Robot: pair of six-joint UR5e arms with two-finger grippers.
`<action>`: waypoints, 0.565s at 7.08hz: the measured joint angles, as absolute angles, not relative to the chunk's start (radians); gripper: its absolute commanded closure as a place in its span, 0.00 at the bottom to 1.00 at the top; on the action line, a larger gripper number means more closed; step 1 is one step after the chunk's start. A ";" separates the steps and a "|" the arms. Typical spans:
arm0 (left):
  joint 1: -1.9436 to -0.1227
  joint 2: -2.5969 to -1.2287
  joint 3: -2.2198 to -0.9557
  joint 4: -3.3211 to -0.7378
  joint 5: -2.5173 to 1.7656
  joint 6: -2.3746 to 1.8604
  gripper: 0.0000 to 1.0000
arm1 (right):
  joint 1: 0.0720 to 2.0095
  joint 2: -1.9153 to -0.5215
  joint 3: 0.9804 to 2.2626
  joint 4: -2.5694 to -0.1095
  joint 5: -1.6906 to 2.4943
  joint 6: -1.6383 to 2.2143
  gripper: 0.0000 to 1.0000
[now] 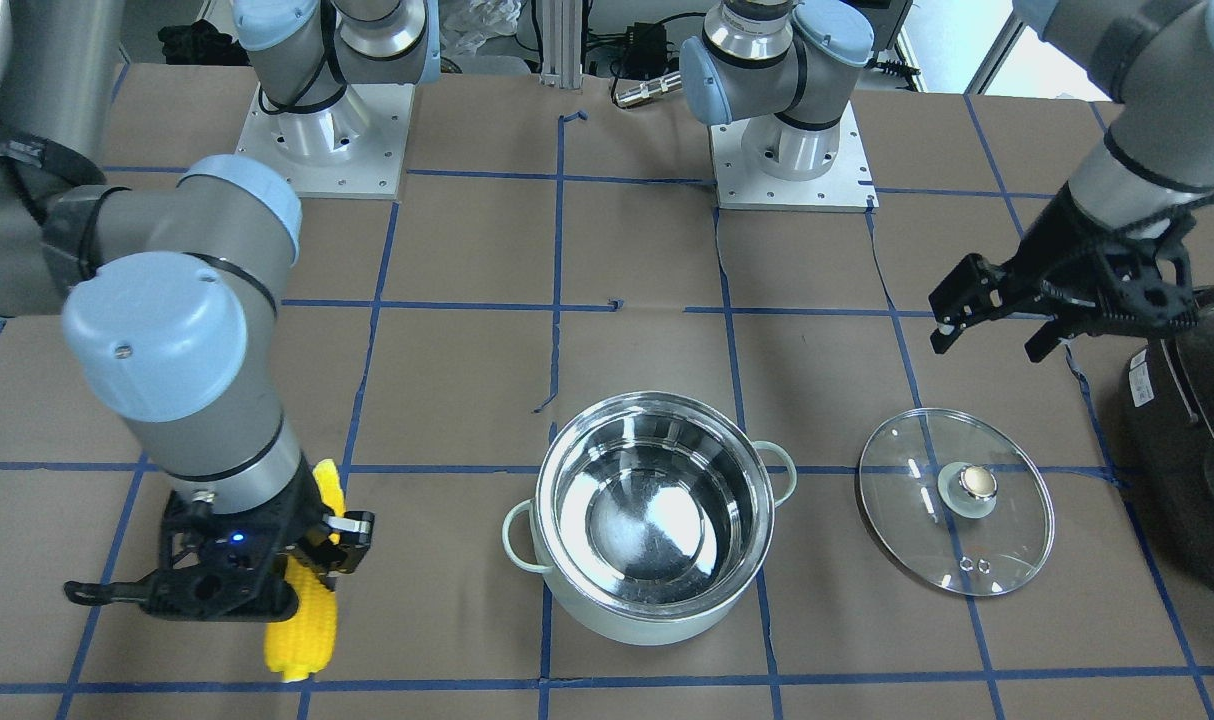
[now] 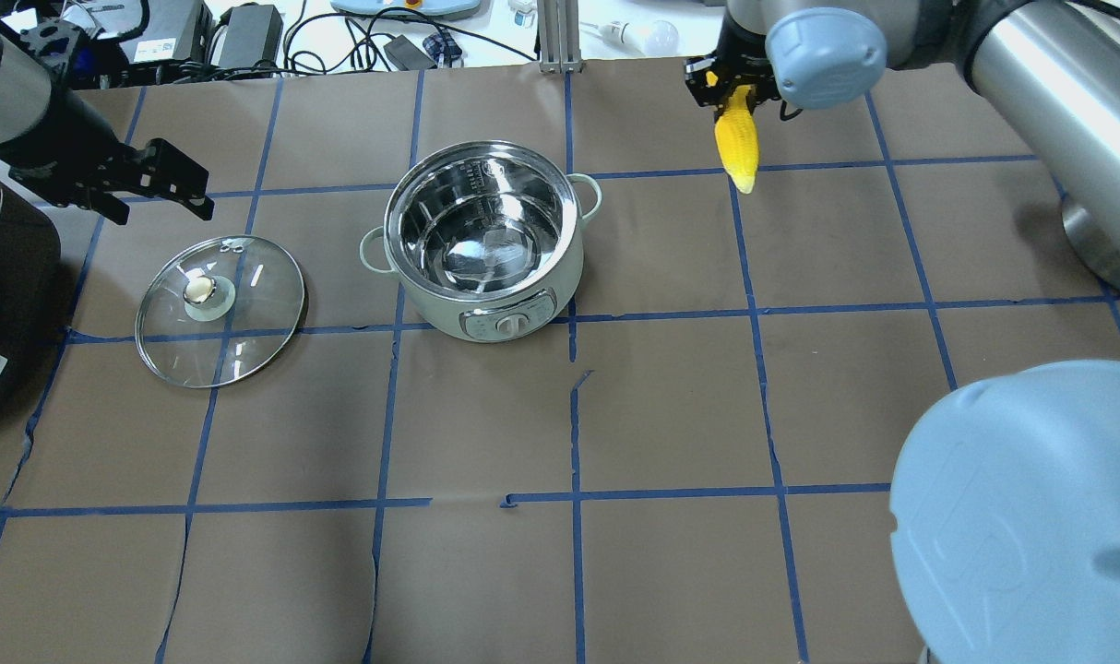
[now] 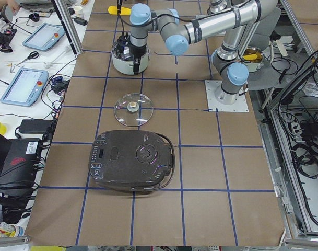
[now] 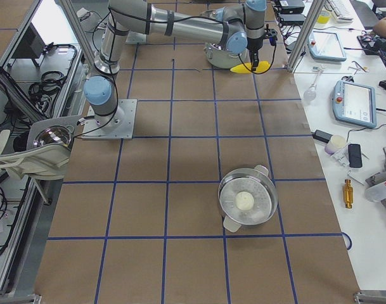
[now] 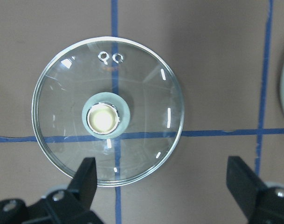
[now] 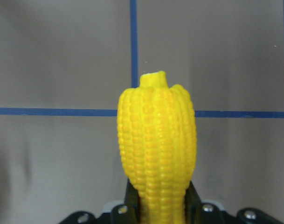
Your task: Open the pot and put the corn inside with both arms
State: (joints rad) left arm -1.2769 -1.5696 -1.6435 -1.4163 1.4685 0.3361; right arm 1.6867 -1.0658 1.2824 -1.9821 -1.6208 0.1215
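The mint-green pot (image 1: pixel 657 622) stands open and empty mid-table; it also shows in the overhead view (image 2: pixel 431 300). Its glass lid (image 1: pixel 917 520) lies flat on the table beside it, knob up, and also shows in the overhead view (image 2: pixel 251 323) and the left wrist view (image 5: pixel 146 93). My left gripper (image 1: pixel 987 342) is open and empty, hovering just off the lid's edge (image 2: pixel 161 212) (image 5: pixel 162 182). My right gripper (image 1: pixel 312 545) is shut on the yellow corn (image 1: pixel 305 620), held tip-down well to the pot's other side (image 2: pixel 740 152) (image 6: pixel 155 140).
A large black appliance (image 1: pixel 1197 450) (image 2: pixel 6 277) sits on the table past the lid. The two arm bases (image 1: pixel 327 130) (image 1: pixel 792 150) stand at the robot's side. A steel bowl (image 4: pixel 225 190) holding a white ball sits near the table's right end.
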 measured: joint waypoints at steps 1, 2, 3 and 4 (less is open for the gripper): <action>-1.314 -1.525 -1.592 -1.520 1.469 0.319 0.00 | 1.752 -1.064 1.258 -1.967 -1.616 0.208 1.00; -1.341 -1.499 -1.568 -1.576 1.471 0.291 0.00 | 1.807 -1.062 1.249 -1.966 -1.588 0.292 1.00; -1.361 -1.493 -1.562 -1.599 1.470 0.243 0.00 | 1.856 -1.056 1.245 -1.983 -1.547 0.379 0.99; -1.390 -1.492 -1.559 -1.604 1.468 0.189 0.00 | 1.896 -1.038 1.245 -2.023 -1.523 0.441 0.99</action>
